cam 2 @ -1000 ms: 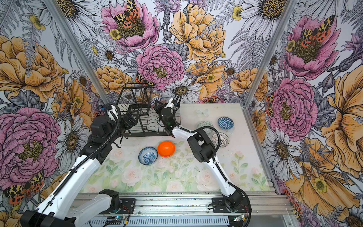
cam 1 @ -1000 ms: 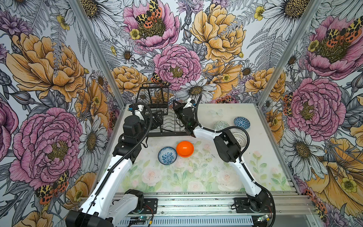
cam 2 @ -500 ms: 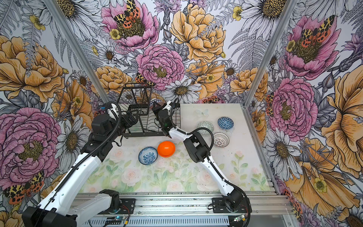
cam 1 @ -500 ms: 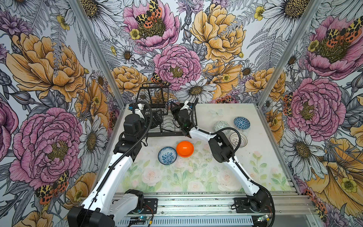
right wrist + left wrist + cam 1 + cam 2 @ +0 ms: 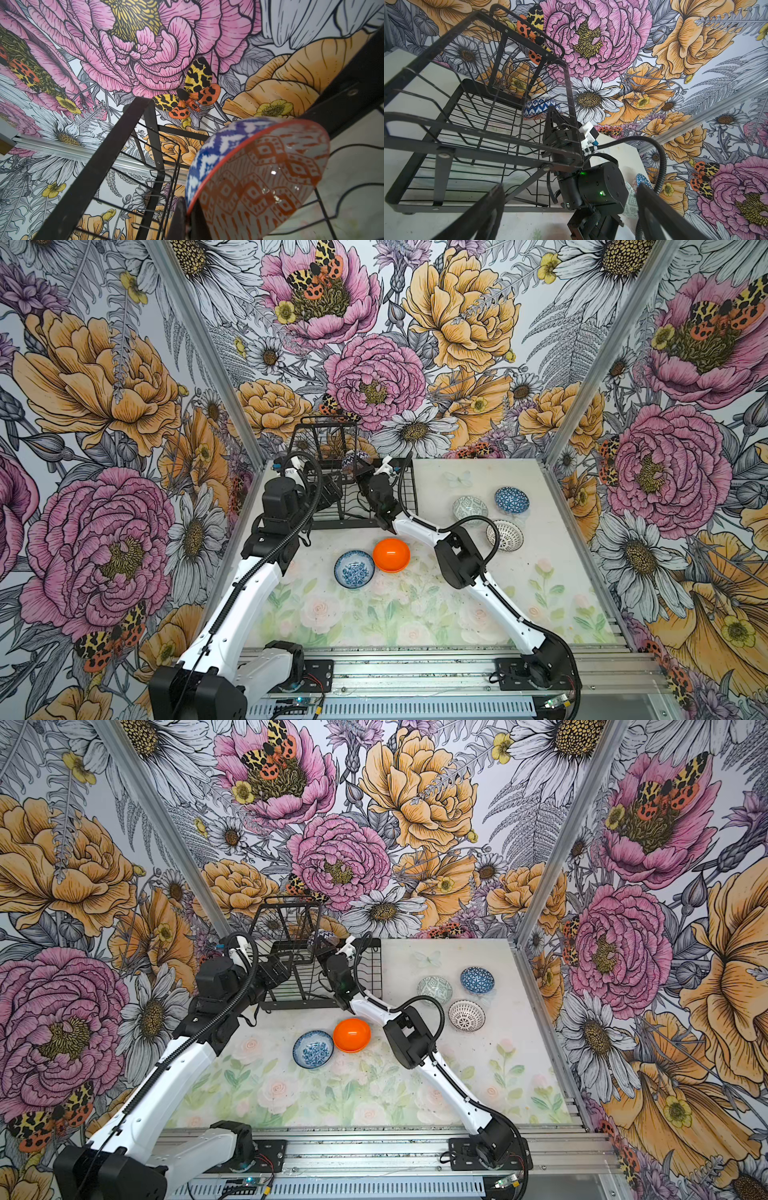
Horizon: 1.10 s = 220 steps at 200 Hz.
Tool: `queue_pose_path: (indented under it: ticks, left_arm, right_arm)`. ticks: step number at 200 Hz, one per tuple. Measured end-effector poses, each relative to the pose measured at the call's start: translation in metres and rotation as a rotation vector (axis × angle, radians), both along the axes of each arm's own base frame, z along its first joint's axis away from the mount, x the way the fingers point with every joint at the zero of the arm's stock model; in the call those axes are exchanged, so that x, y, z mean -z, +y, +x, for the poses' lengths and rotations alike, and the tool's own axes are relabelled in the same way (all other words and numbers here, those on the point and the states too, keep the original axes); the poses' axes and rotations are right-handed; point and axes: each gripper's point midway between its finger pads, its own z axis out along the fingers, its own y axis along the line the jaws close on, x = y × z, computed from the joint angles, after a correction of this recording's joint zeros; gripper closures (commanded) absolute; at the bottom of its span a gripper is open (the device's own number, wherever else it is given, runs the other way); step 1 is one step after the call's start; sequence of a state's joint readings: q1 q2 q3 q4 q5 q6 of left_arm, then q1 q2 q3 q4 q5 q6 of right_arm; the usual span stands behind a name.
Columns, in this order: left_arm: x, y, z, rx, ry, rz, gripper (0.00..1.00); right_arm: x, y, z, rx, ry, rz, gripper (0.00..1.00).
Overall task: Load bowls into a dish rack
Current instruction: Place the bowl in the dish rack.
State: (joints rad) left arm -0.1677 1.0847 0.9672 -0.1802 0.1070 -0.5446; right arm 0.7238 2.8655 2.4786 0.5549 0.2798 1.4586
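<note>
Right gripper [image 5: 360, 472] is pinched shut on the rim of a small round zigzag bowl [image 5: 355, 457], blue-and-white outside. It's holding it tipped up on edge inside the black wire dish rack [image 5: 345, 524], at the far end by the raised basket tier. In both top views that bowl is mostly lost behind the wires.

The right wrist view is the only one showing the inside of the zigzag bowl [image 5: 259, 176]: orange-and-white diamonds with an orange rim, and a thick bar of the dish rack [image 5: 99, 166] beside it. Can't tell from any shot whether the bowl is touching the wires.

The left wrist view gives the outside pattern of the zigzag bowl [image 5: 540, 109], seen through the dish rack [image 5: 439, 178], lower than the basket tier and above the low tray part.

Left gripper [image 5: 331, 493] is spread wide with nothing in it, just beside the rack's left end. Its fingers [image 5: 485, 209] frame that wrist shot.

Only the top views show the full spread on the tabletop [image 5: 415, 614]:
- A glossy plain orange bowl [image 5: 391, 554] sits right against a blue-and-white floral bowl [image 5: 354, 569], in front of the rack.
- A pale green-grey bowl [image 5: 470, 508], a dark blue geometric bowl [image 5: 511, 499] and a black-and-white lattice bowl [image 5: 504, 535] are grouped off to the right.

The left wrist view catches just a sliver of the dark blue geometric bowl [image 5: 642, 180].
</note>
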Motion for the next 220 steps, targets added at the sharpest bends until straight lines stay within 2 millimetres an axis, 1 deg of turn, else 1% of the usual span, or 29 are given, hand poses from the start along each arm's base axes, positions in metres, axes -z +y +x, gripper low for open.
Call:
queue_pose_path:
  ticks: [31,68,109,173,220]
  left_arm:
    - [0.0,-0.002,0.0,0.009,0.002,-0.003,0.01]
    - [0.002,-0.002,-0.001,0.014,0.007,-0.003,0.01]
    - [0.002,-0.003,0.0,0.018,0.017,-0.003,0.01]
    - [0.007,-0.004,0.0,0.022,0.038,0.0,0.01]
    - [0.007,-0.004,0.0,0.025,0.036,-0.002,0.01]
  right_arm:
    - [0.007,0.002,0.002,0.012,0.014,0.007,1.0]
    - [0.023,0.001,0.007,0.033,0.041,0.004,1.0]
    - [0.035,0.0,0.01,0.051,0.056,-0.004,1.0]
    - [0.035,-0.002,0.013,0.08,0.069,-0.001,1.0]
    - [0.037,-0.002,0.013,0.095,0.092,-0.012,1.0]
